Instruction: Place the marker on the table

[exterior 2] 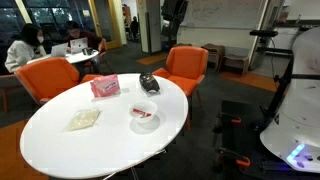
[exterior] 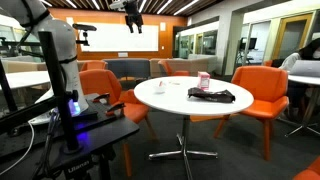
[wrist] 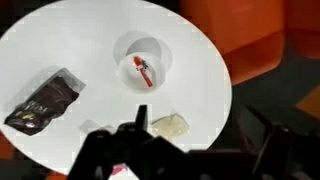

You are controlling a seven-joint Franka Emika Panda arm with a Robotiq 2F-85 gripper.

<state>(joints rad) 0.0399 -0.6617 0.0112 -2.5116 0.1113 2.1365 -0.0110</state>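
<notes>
Overhead, the gripper was seen held wide open and empty, above the table. The marker was noted lying inside the cup.

I am operating in what looks like an office lounge: orange armchairs around a round white table, glass-walled rooms behind, people sitting at another table, a whiteboard on the wall.
</notes>
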